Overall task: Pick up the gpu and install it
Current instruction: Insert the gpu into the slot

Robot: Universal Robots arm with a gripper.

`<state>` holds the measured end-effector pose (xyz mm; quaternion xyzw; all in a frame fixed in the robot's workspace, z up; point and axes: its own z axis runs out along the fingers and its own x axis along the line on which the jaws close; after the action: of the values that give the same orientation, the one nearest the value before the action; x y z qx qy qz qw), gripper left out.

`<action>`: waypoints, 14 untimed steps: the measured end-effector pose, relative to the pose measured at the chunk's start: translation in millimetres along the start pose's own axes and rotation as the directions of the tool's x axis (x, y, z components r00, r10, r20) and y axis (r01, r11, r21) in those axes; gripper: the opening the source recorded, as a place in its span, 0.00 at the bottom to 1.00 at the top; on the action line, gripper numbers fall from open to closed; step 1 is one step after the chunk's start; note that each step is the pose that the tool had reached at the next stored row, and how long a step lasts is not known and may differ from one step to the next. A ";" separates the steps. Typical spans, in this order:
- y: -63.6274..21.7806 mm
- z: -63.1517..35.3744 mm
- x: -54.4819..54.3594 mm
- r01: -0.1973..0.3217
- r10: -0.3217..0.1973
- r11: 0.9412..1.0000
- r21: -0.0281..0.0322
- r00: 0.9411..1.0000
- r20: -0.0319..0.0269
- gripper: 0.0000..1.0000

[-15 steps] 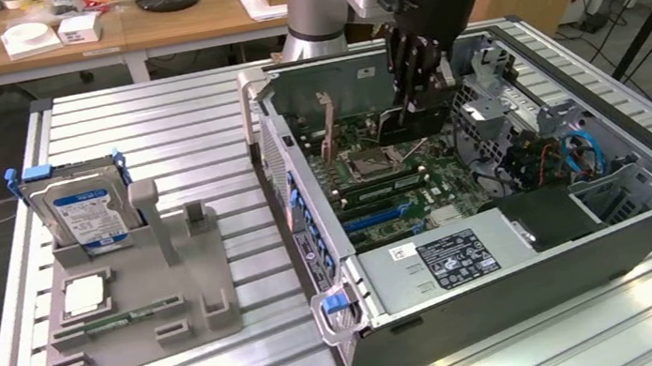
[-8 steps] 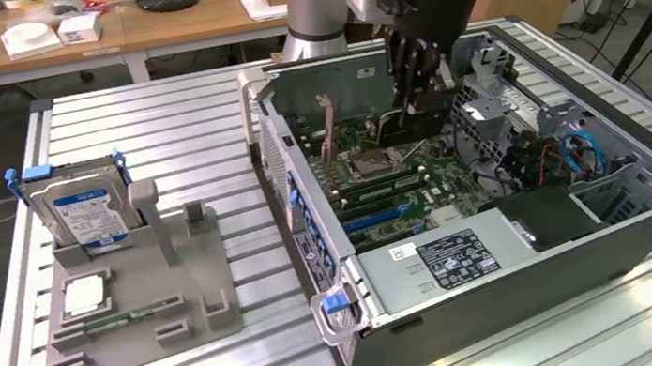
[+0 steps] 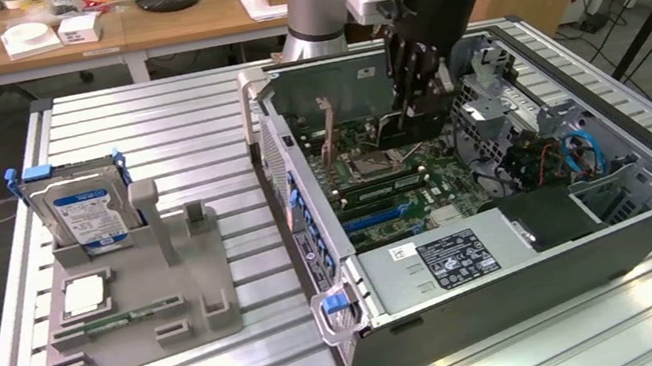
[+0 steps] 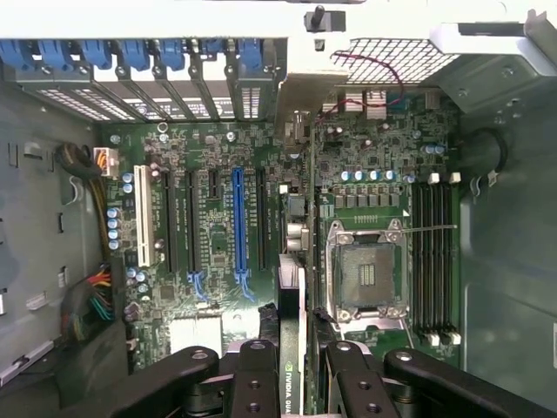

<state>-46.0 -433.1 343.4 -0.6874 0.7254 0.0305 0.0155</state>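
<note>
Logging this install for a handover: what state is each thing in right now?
gpu: edge-on in the claw, inside the case above the motherboard.
claw: opening around the gpu.
computer case: lying on its side, side panel off.
CPU socket: empty.
hard drive: standing upright in the grey holder.

A green motherboard (image 4: 218,218) is showing one blue slot (image 4: 238,222) and one white slot (image 4: 141,228), while a blue-and-white labelled hard drive (image 3: 80,211) is standing on a grey holder (image 3: 188,286).
</note>
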 end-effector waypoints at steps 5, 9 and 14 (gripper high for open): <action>0.0 2.0 0.1 0.000 0.000 1.000 0.000 1.000 0.000 0.26; -0.1 3.4 0.2 0.000 0.000 1.000 0.000 1.000 0.000 0.26; -0.1 4.1 0.3 0.000 0.000 1.000 0.000 1.000 0.000 0.26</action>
<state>-46.0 -433.1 339.4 -0.6874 0.7255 0.0304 0.0155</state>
